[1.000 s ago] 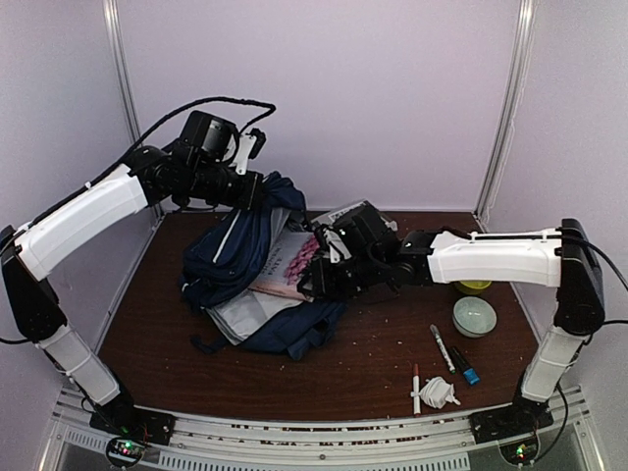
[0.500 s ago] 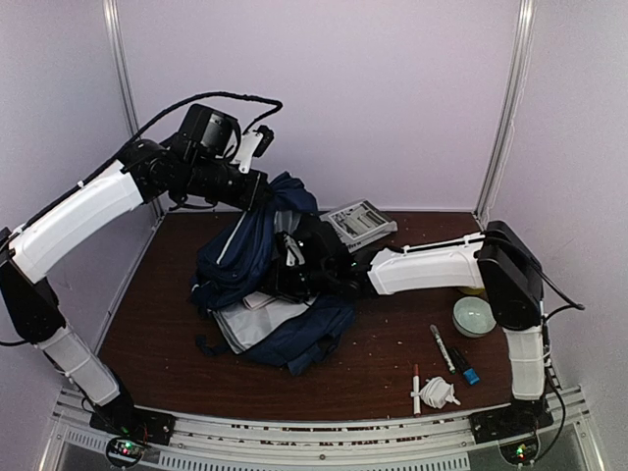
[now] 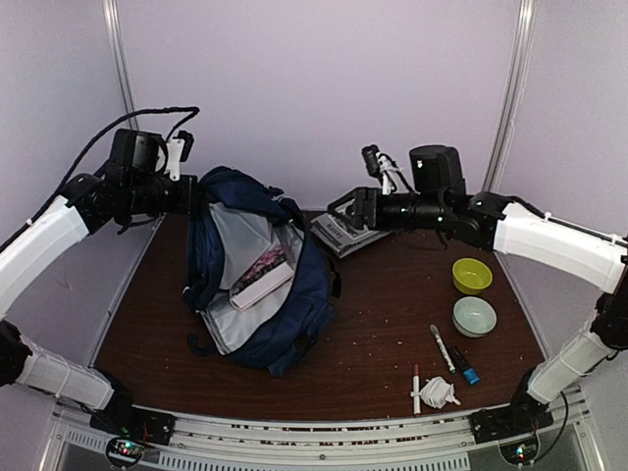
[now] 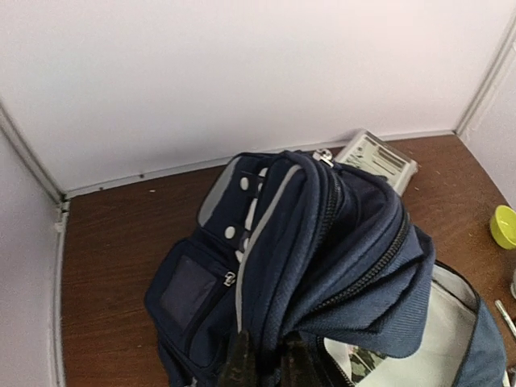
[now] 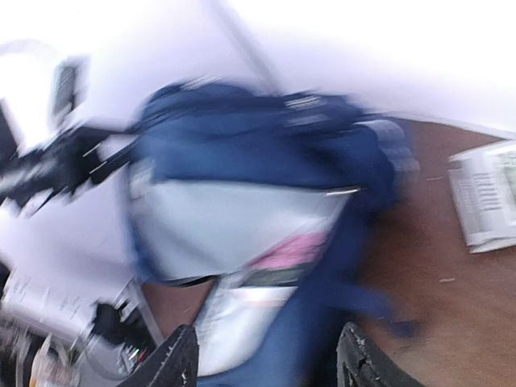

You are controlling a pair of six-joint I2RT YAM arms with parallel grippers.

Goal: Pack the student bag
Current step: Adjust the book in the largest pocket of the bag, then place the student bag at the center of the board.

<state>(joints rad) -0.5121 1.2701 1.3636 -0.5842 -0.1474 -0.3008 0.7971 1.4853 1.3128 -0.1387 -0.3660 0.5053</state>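
**Left claw has the bag by the top, right claw hangs wide open**

The left claw (image 3: 193,192) is clamped tight on the top edge of the student bag (image 3: 299,304). The wrist view confirms it: both fingers (image 4: 240,364) pinch a fold of navy fabric at the very bottom of the shot. The bag hangs down and away from that claw with its base on the desk (image 3: 392,324). Its mouth gapes and the pale grey lining is on show.

Inside, below the left claw, a book (image 3: 263,278) with a pink cover leans against the lining (only part of it shows, the rest sits down in the bag). The left wrist view gives the bag's outer side: white dots on a grey patch, a thin pale stripe, and a small zipped front pocket.

Over to the right claw (image 3: 343,209): jaws apart, nothing between them, hovering above the desk off the bag's right side. Its own camera is badly blurred, yet the two fingers (image 5: 177,363) plainly stand well apart, with the open bag beyond them. Just beneath this claw lies a grey-white printed item, flat on the desk.

Well away from the right claw, back towards that arm's base, sits a yellow bowl (image 3: 472,275) with a pale green bowl (image 3: 474,316) just beside it. Nearer the base are a white marker (image 3: 441,345), a dark marker (image 3: 464,366), a thin pen (image 3: 416,385) and a crumpled white wad (image 3: 439,392).
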